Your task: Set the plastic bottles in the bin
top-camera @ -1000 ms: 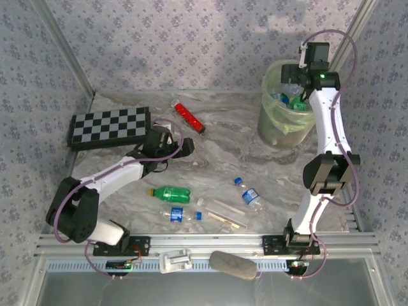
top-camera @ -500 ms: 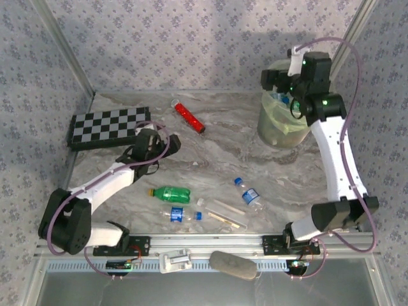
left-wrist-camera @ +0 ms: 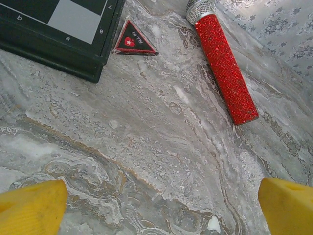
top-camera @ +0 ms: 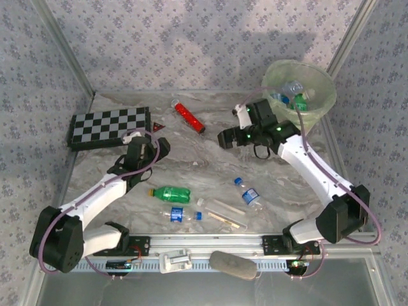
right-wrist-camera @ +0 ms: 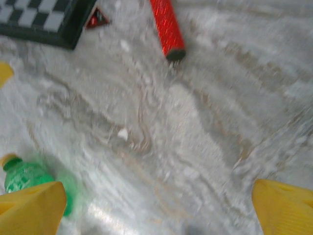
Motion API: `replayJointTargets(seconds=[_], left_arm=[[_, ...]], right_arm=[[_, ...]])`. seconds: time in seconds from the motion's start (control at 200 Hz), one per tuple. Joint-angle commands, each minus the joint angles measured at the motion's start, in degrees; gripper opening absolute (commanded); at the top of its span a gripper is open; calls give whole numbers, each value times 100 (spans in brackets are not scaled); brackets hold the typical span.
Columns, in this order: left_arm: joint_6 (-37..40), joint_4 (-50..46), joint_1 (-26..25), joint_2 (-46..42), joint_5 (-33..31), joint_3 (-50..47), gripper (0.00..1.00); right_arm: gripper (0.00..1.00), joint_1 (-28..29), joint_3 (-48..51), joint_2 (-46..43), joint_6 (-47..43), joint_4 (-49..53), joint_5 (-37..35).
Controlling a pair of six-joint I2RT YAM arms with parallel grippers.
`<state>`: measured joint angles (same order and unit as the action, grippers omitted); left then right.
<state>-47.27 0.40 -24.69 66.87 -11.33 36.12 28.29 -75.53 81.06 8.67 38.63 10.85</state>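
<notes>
Nearest the arms, three bottles are lying on their sides on the table point(top-camera: 210, 162). They are a small bottle point(top-camera: 175, 215) with a blue label, a green bottle point(top-camera: 169, 193) just beyond it, and a blue-capped bottle point(top-camera: 250, 194) off to the right.

Farther in, the left gripper point(top-camera: 148, 141) is hovering beside the board point(top-camera: 108, 125). Its jaws are standing wide and nothing is between them. Its wrist camera is looking at bare marble and the red tube point(left-wrist-camera: 224, 63), not at a bottle.

The right gripper point(top-camera: 225, 138) is hanging over the middle of the table, jaws likewise spread and empty. Its wrist view is blurred but is catching the green bottle at its lower left.

Farthest off, in the right rear corner, the bin point(top-camera: 317, 75) is holding several binned bottles point(top-camera: 290, 94).

Judging by this, the job is partly done, and the step in hand is reaching for the next bottle with both grippers free.

The next move calls for one gripper to drop over a lying bottle with its jaws squarely across the body. The green bottle is nearest the left gripper and the blue-capped bottle is nearest the right. The gripper should close firmly enough that the round plastic is not rolling away. Then it should lift and carry the bottle over the bin's rim before letting go.
</notes>
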Motion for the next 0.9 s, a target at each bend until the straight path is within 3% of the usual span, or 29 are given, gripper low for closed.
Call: replayJointTargets(seconds=[0.0,0.225,0.665,0.895], left_arm=[[-56,289,34,141,147,42,100],[-53,539,-16,579,492,214,100],[115,663,-338,1257,787,649,100],[141,663,-409,1451,878,777,100]], right_arm=[[99,282,196,77,258,851,-349],[99,855,876,68,927,1385,-1039],[97,1731,2035,48,1858,1515,-2216],[90,1640,2537,56,1988,1214,-2047]])
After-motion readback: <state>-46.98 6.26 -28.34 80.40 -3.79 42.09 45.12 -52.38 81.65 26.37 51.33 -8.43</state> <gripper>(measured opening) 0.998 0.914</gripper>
